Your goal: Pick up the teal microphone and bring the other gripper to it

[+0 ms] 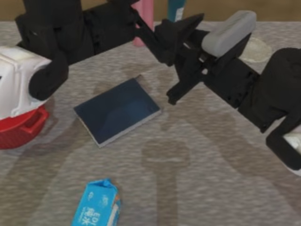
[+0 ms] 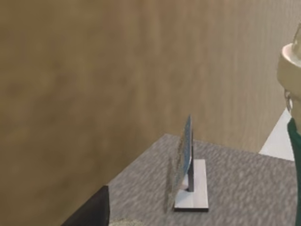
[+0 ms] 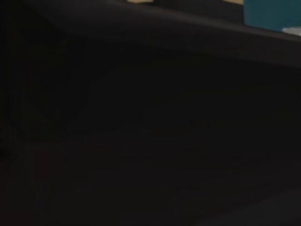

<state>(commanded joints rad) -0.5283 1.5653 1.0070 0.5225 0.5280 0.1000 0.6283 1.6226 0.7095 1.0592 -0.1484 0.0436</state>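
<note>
The teal microphone (image 1: 176,9) is up at the back of the table beside the pink cylinder, its white switch mark showing. My right gripper (image 1: 186,27), ahead of its grey wrist block (image 1: 229,30), reaches to the microphone's handle and is shut on it. My left gripper (image 1: 156,41) comes in from the left and stands open close beside it. In the left wrist view the microphone (image 2: 296,160) rises at the frame's edge with its whitish head up, and one black fingertip (image 2: 91,212) shows far to the other side. The right wrist view is dark, with a teal patch of the microphone (image 3: 270,13).
A dark blue book (image 1: 117,110) lies mid-table. A pink cylinder (image 1: 143,21) stands at the back. A red and white container (image 1: 16,94) sits at the left edge, a blue packet (image 1: 96,205) near the front. A thin panel on a white stand (image 2: 188,160) stands on the table.
</note>
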